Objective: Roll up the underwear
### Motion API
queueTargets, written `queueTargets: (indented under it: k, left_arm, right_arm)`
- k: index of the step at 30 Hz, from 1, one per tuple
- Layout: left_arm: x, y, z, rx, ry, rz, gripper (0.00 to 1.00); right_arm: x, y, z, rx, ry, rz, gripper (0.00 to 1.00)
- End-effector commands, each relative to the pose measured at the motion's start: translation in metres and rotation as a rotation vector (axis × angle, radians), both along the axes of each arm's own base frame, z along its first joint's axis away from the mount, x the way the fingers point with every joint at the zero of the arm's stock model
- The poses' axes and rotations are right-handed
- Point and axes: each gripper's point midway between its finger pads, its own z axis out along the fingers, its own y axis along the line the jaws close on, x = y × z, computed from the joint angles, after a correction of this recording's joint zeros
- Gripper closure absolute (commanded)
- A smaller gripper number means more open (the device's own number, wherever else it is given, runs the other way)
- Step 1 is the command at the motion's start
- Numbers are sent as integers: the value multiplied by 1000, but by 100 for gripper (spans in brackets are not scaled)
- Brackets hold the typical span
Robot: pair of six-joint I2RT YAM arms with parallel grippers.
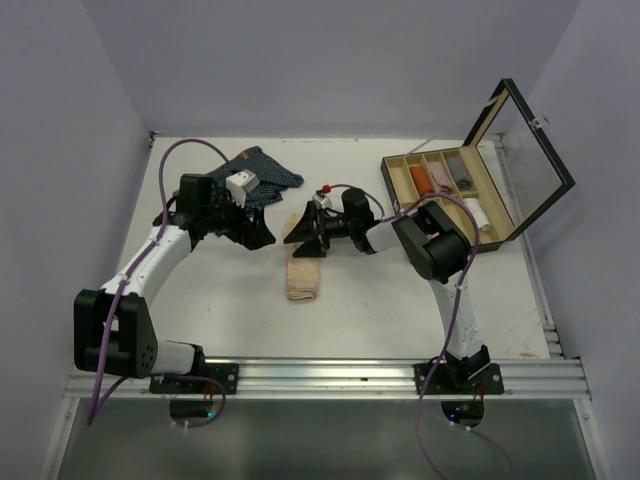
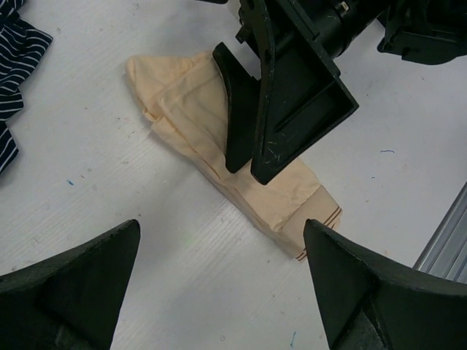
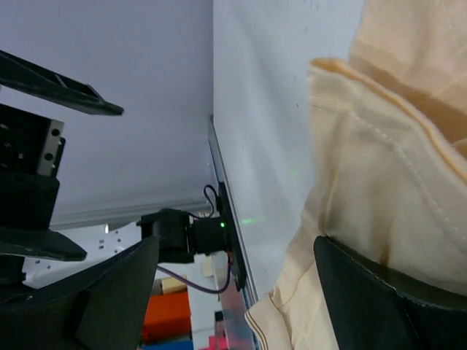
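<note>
The beige underwear point(image 1: 303, 280) lies folded into a long strip in the middle of the table, also seen in the left wrist view point(image 2: 182, 109) and in the right wrist view point(image 3: 379, 146). My right gripper point(image 1: 301, 244) stands open over its far end. One of its fingers point(image 3: 365, 292) rests on the cloth while the other is off it. My left gripper point(image 1: 264, 236) hovers open just left of the strip, empty point(image 2: 219, 244). The navy striped underwear point(image 1: 263, 171) lies crumpled at the back left point(image 2: 14, 58). I cannot make out the pink-and-white one for sure.
A compartmented wooden box point(image 1: 395, 180) with its glass lid point(image 1: 530, 150) raised stands at the back right, with several rolled cloths in its compartments. A metal rail point(image 1: 330, 375) runs along the near edge of the table, and walls close in the sides and back.
</note>
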Motion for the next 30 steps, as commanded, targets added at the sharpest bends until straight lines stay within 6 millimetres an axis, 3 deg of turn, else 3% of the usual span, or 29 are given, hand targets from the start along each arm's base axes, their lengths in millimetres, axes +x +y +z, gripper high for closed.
queueTargets:
  k: [1, 3, 7, 12, 13, 15, 19, 21, 25, 26, 28, 29, 30]
  left_arm:
    - [6, 2, 25, -12, -82, -5, 3]
    - [9, 5, 27, -3, -96, 15, 3]
    - [10, 3, 28, -14, -107, 12, 3]
    - [11, 3, 25, -13, -103, 11, 3]
    - [10, 3, 24, -11, -104, 9, 3]
    - [9, 3, 22, -9, -100, 3, 4]
    - [7, 3, 21, 6, -121, -28, 7]
    - [6, 4, 18, 18, -128, -42, 9]
    - [5, 7, 13, 53, -153, -71, 10]
    - [4, 7, 13, 56, -157, -81, 11]
    - [1, 7, 16, 71, -205, -117, 12]
    - [0, 7, 19, 74, -230, -129, 13]
    - [-1, 7, 19, 91, -266, -153, 16]
  right_arm:
    - [28, 4, 57, 107, -92, -97, 8]
    - [38, 2, 75, 108, -149, -112, 8]
    - [59, -2, 67, 49, -202, -137, 9]
    - [85, -3, 34, 9, -197, -172, 10]
    - [87, -3, 15, -14, -170, -175, 10]
    - [90, -1, 0, -32, -170, -175, 10]
    - [86, -4, -38, -90, -105, -159, 13]
    - [84, -5, -39, -97, -122, -142, 14]
    - [85, -6, -13, -87, -167, -116, 13]
    - [88, -6, 9, -67, -218, -110, 13]
    - [88, -5, 32, -57, -247, -94, 13]
    - [90, -6, 61, -36, -315, -92, 13]
    - [89, -6, 74, -27, -343, -86, 13]
